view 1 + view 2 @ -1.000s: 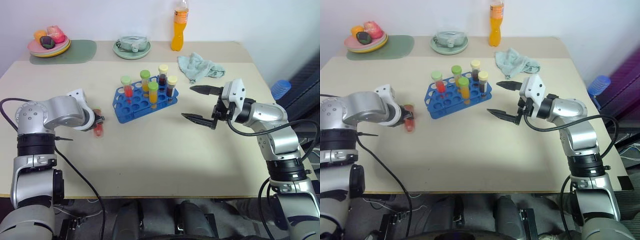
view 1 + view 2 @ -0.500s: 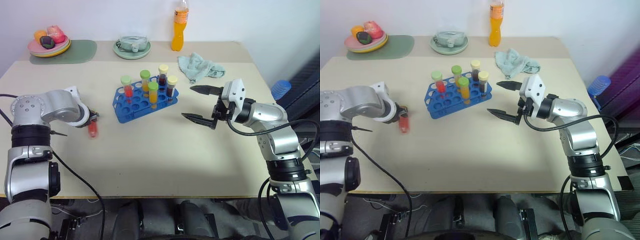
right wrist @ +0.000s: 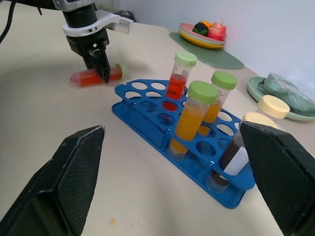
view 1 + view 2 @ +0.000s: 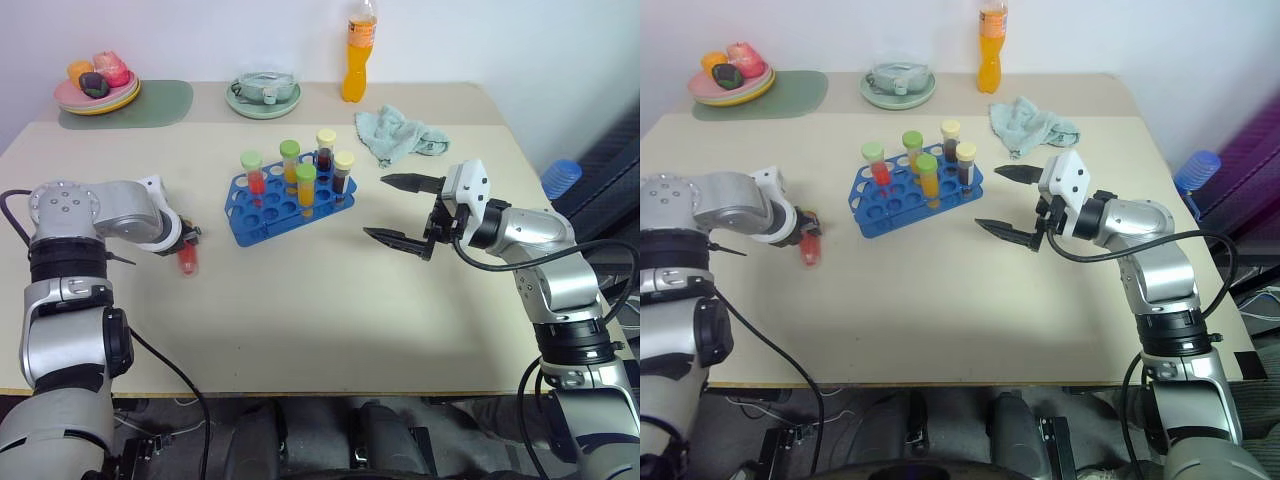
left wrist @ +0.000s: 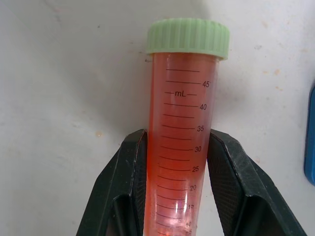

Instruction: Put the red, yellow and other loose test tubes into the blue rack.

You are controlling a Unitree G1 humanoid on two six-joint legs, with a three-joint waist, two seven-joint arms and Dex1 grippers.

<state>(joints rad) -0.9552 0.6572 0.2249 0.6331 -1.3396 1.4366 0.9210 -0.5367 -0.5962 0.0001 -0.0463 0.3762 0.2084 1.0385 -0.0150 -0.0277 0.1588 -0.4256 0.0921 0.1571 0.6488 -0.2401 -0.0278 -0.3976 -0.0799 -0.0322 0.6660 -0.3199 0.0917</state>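
Note:
A red test tube [image 5: 187, 64] with a green cap is clamped between the two black fingers of my left gripper [image 4: 186, 248]. The tube [image 3: 91, 76] sits low over the tabletop, almost flat, to the left of the blue rack [image 4: 250, 225]. Several capped tubes stand upright in the rack: red, yellow-orange and brown ones. My right gripper [image 4: 375, 205] hovers to the right of the rack, level and pointing at it, its jaws wide open with nothing between them.
At the back of the table are a tall orange drink bottle [image 4: 359, 55], a crumpled pale-green cloth [image 4: 400, 133], a dish [image 4: 264, 93] and a plate of fruit [image 4: 98, 90] on a green mat. A blue ribbed cup [image 4: 562, 178] stands off the right edge.
My left gripper has carried the red tube a little to the left, away from the rack, and the arm has swung. The right arm has not moved.

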